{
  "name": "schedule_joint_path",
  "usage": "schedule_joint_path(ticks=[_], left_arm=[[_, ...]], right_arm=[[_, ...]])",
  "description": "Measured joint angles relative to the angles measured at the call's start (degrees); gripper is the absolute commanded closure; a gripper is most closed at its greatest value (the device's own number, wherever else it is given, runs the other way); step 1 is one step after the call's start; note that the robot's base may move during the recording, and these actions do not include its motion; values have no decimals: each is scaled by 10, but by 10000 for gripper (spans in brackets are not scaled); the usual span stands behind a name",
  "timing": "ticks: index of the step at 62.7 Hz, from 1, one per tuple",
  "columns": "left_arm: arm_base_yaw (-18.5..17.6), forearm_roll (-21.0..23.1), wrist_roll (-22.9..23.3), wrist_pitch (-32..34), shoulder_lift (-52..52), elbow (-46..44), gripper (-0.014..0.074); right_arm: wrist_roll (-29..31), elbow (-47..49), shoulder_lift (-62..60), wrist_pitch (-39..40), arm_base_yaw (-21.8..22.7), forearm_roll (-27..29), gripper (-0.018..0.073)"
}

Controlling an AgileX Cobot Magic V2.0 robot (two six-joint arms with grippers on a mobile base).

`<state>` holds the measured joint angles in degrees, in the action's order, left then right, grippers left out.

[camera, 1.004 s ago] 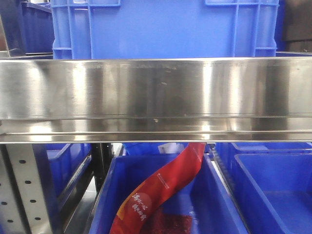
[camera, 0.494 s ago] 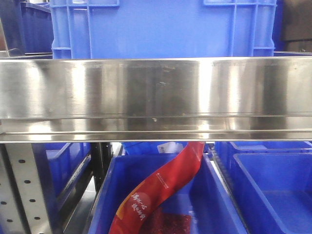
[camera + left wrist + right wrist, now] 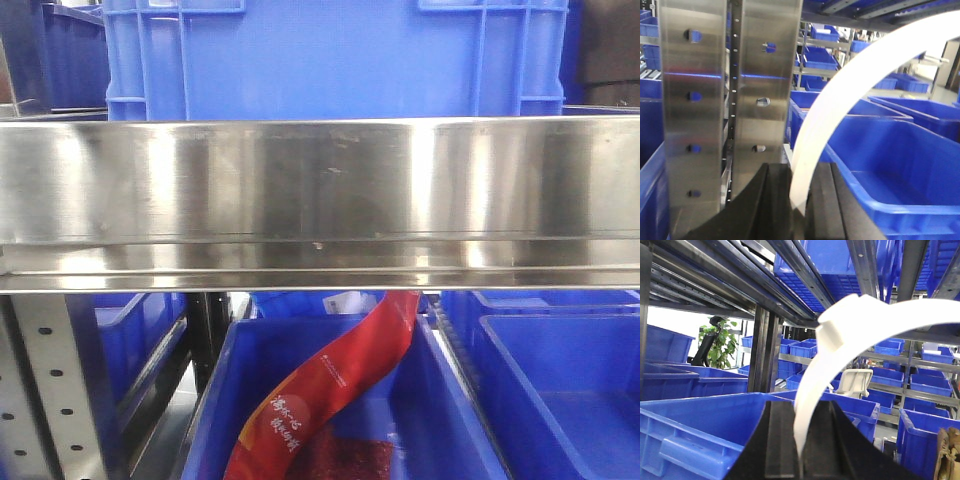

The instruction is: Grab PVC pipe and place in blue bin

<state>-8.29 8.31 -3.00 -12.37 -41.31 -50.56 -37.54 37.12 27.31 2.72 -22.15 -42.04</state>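
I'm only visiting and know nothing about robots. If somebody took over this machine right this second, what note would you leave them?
Left gripper: shut on a white curved band. Its ends are out of frame, so I cannot tell whether it is the pipe.
Right gripper: shut on the PVC pipe, a white arc with a square tab, held up in the air.
Blue bins are close by. Which one is the target is unclear.
Done: pipe grabbed.
Left to do: carry it over a blue bin and release it inside.
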Motion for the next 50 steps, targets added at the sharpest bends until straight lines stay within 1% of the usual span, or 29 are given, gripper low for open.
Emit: schedule_joint_path(ticks=[3, 8, 17, 23, 32, 40, 50], left_arm=[[-11, -7, 0, -14, -8, -17, 707], [-42, -20, 0, -26, -26, -52, 707], [-102, -36, 0, -30, -75, -103, 707], [-130, -40, -1, -28, -121, -133, 707], [-152, -40, -1, -19, -195, -183, 707], [-164, -39, -1, -9, -261, -238, 707], [-167, -4, -1, 18, -338, -302, 707]], right_arm=[[0, 12, 19, 0, 0, 0, 724], [0, 35, 56, 1, 0, 0, 724], [0, 81, 140, 18, 0, 0, 724], [0, 113, 196, 38, 0, 0, 724], [0, 159, 283, 53, 0, 0, 724], [-11, 203, 355, 54, 0, 0, 724], [-24, 257, 434, 55, -1, 0, 724]])
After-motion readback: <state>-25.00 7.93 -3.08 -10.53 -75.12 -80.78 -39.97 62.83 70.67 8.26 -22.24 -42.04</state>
